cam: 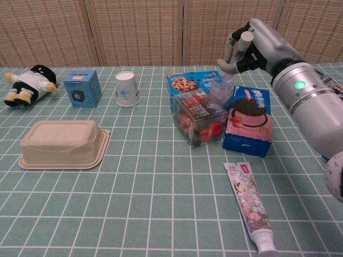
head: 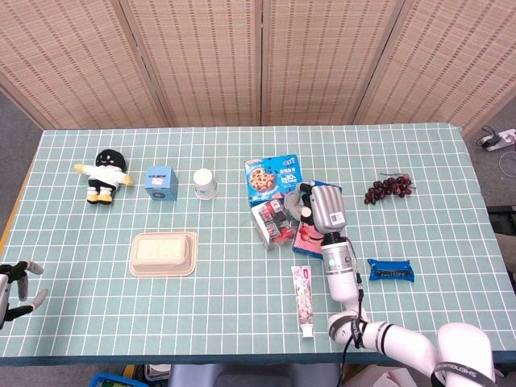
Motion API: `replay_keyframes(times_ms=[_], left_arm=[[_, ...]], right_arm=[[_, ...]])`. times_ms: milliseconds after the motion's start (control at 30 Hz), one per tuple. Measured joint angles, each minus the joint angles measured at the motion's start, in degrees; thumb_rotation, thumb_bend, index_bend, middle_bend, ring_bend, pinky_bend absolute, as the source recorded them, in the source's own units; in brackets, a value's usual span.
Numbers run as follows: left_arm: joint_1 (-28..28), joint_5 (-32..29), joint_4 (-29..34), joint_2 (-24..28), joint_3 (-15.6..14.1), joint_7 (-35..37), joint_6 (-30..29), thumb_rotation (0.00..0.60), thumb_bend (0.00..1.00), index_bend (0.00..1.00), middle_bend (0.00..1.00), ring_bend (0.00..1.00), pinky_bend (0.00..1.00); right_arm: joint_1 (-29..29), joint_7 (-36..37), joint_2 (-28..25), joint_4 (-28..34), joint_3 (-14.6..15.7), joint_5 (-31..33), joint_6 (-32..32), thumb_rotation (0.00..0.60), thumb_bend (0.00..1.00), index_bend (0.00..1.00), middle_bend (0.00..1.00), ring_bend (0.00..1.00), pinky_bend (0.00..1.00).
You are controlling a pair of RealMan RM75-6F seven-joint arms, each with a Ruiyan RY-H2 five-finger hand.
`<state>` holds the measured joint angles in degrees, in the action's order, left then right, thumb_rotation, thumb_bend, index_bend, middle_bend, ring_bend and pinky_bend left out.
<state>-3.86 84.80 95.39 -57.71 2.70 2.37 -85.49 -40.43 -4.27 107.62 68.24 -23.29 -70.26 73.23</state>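
My right hand hovers with bent fingers over a cluster of snacks and holds a small clear plastic container. In front of that lies a clear box of red items, and to its right a blue and pink sandwich-cookie box. A blue chocolate-chip cookie bag lies behind them. My left hand stays off the table's near left corner, fingers spread and holding nothing.
A flowered toothpaste tube lies near the front edge, with a blue packet to its right. Dark grapes sit far right. To the left are a beige lidded container, a paper cup, a small blue box and a plush doll.
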Motion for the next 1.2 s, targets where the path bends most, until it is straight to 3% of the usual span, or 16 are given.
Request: replay_keyframes(times_ms=[733,1000,1200], left_arm=[[-0.2,0.3,0.0,-0.3,-0.2,-1.0,0.2,0.6,0.24,0.56,0.74,0.48,0.71],[-0.2,0.2,0.0,-0.4,-0.2,-1.1,0.2,0.6,0.24,0.56,0.74,0.48,0.71],[-0.2,0.2,0.0,-0.3,-0.2,-0.9,0.1,0.6,0.24,0.56,0.74,0.48,0.71]], right_arm=[[3.6,-6.2,-7.4,20.6,1.6,-3.3,5.6,0.6,0.4,0.76,1.0,1.0,1.0],[5.6,-2.0,-11.0,30.5,2.6,-2.6,4.1,0.6,0.41,0.77,1.0,1.0,1.0],[6.6,5.9,-14.5,35.8,3.2,-1.2,-0.5,0.6,0.41,0.78,1.0,1.0,1.0]])
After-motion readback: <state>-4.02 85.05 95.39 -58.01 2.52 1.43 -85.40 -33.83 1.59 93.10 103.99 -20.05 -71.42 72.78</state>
